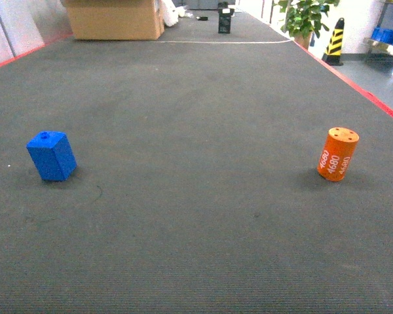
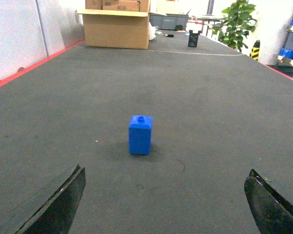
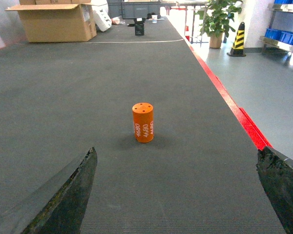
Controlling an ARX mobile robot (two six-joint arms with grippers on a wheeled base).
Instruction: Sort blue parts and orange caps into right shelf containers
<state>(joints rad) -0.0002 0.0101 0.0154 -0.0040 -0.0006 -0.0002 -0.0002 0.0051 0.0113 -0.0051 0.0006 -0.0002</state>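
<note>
Both grippers, left (image 2: 163,204) and right (image 3: 178,195), gaped over carpet (image 1: 196,229), facing 1 blue part (image 2: 140,135) and 1 orange cap (image 3: 143,122); closing in looked next.

One blue part (image 1: 51,156) stands on the dark carpet (image 1: 196,216), and one orange cap (image 1: 338,154) stands well apart from it. Each wrist view shows only its own single piece. At the far end there is one open cardboard box (image 1: 114,18) (the left wrist view shows more boxes stacked on it, count unclear), one small black device (image 1: 224,19), one potted plant (image 1: 304,18) and one yellow-and-black cone (image 1: 335,40). Blue crates (image 1: 388,34) sit on a shelf at the right edge; their number cannot be told.
</note>
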